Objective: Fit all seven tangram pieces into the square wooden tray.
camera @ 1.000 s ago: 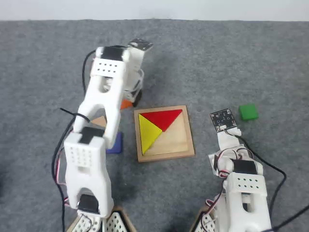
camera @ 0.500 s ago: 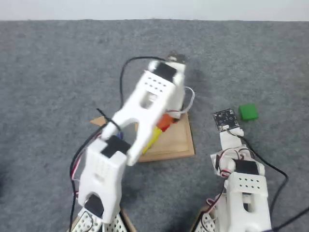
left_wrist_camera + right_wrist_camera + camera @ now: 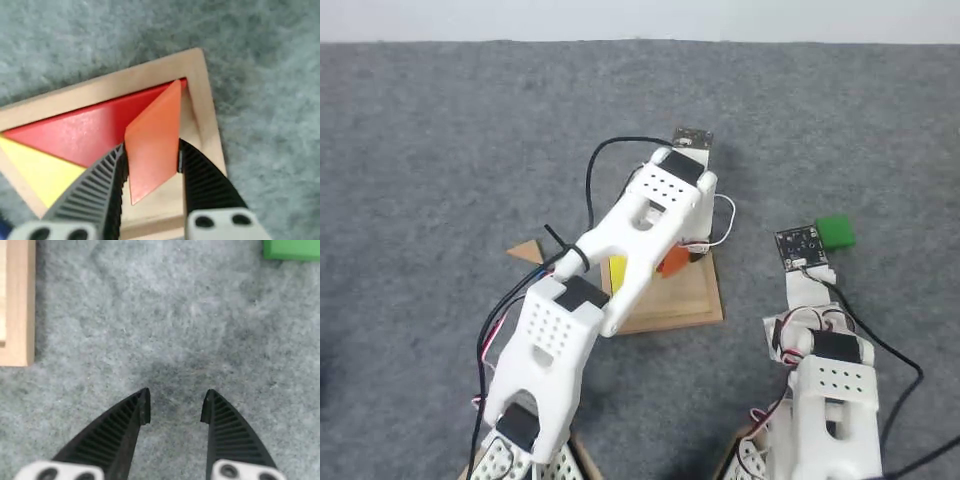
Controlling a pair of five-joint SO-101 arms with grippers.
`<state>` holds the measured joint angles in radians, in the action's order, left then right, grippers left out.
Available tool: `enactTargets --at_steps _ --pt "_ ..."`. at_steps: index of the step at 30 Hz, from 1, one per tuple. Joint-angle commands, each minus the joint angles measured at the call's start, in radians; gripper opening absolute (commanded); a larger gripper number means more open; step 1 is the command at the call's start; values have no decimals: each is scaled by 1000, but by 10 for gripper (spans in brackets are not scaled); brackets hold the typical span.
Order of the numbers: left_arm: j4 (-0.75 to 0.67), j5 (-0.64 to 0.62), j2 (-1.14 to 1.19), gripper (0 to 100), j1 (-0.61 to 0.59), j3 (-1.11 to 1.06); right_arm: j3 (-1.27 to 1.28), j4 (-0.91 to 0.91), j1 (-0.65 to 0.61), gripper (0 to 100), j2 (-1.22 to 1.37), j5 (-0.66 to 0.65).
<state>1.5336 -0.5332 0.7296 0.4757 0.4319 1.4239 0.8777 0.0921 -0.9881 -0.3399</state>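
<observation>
Orange piece (image 3: 152,142) is pinched between my left fingers (image 3: 100,190), tilted over the tray (image 3: 200,75) corner, with its far tip above the red triangle (image 3: 85,130). Risk: if I release like this, it may land on red or prop on the rim instead of lying flat. The yellow triangle (image 3: 35,170) sits beside red.

Right fingers (image 3: 125,425) are about half open over the desk (image 3: 200,315), holding nothing, with the green piece (image 3: 834,231) near. From above, my arm covers most of the tray. Can't tell if orange touches red. Tan triangle (image 3: 527,251) lies apart from the tray.
</observation>
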Motion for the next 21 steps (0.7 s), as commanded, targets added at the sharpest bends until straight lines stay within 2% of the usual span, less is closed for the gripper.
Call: enactTargets --at_steps 1,3,5,16,21 --pt "-3 -14 -17 127 28 15 -35 -18 8 191 -28 14" --pt "18 -14 -17 215 46 15 -35 -18 8 191 -28 14" --pt "28 -12 -17 258 58 15 -35 -18 8 191 -28 14" --pt "64 -6 -23 246 35 104 -32 -18 7 191 -28 14" --pt "180 135 -28 246 31 260 -32 -18 2 191 -28 14"
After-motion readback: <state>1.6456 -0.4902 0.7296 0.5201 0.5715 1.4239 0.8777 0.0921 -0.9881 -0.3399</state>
